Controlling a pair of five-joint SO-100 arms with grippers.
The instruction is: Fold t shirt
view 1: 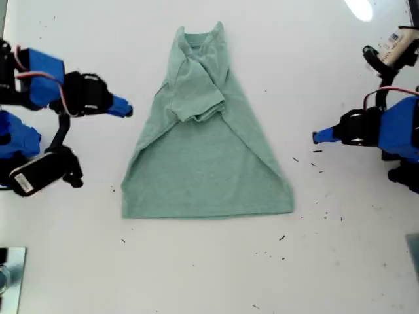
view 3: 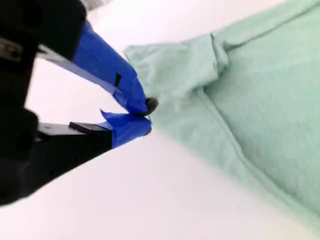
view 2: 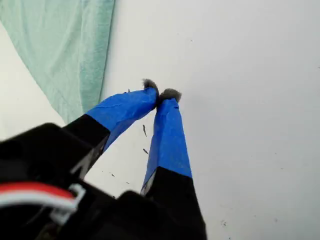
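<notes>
T shirt (view 1: pixel 206 163) lengthwise, collar far

Both arm bodies run off the exterior view's left and right edges, so their bases are cut off. The t shirt (view 1: pixel 206 176) has both sleeves folded inward, one lying over the other and hiding it below the collar. In each wrist view, the t shirt (view 2: pixel 65 50) (view 3: pixel 260 110) is cropped by the frame.

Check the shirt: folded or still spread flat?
Partly folded. The t shirt has both sleeves and upper sides turned in over its middle, forming a triangle; the bottom hem lies full width, unfolded, on the table.
</notes>
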